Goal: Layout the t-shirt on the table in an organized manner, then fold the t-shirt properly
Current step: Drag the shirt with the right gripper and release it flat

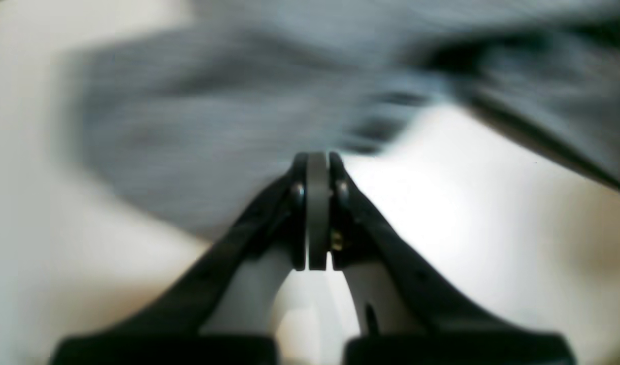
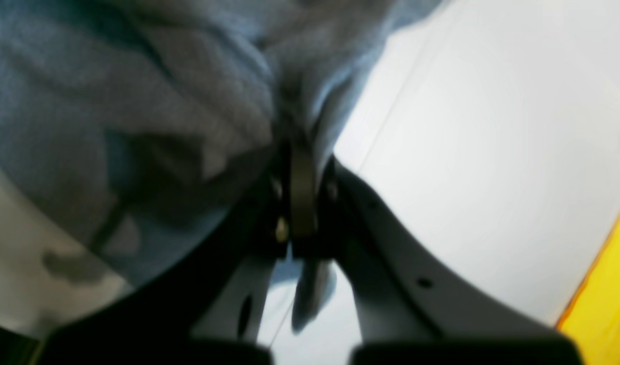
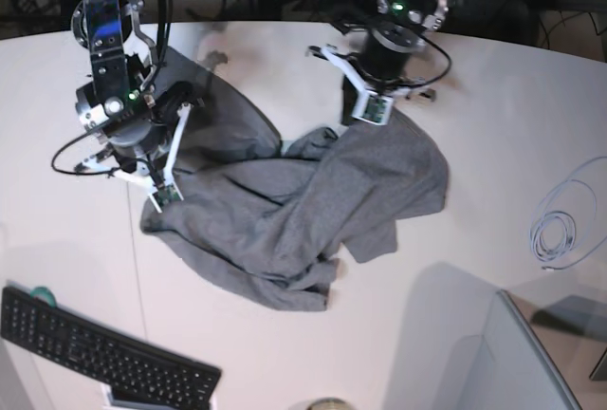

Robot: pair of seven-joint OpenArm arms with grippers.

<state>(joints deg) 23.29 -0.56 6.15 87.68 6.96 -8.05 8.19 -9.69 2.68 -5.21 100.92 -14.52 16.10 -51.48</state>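
The heather-grey t-shirt (image 3: 285, 211) lies crumpled across the middle of the white table (image 3: 493, 97). My left gripper (image 3: 370, 114) is at the shirt's far right corner; in the left wrist view it (image 1: 317, 158) is shut, with the blurred cloth (image 1: 188, 116) starting at its tips. My right gripper (image 3: 161, 196) is at the shirt's left edge; in the right wrist view it (image 2: 300, 147) is shut on bunched cloth (image 2: 137, 101), and a scrap hangs below between the fingers. The shirt's neckline and tag are not visible.
A black keyboard (image 3: 95, 344) lies at the front left. A coiled pale cable (image 3: 555, 234) lies at the right. A grey panel (image 3: 474, 353) stands at the front right corner. A yellow surface (image 2: 604, 299) shows beyond the table edge in the right wrist view.
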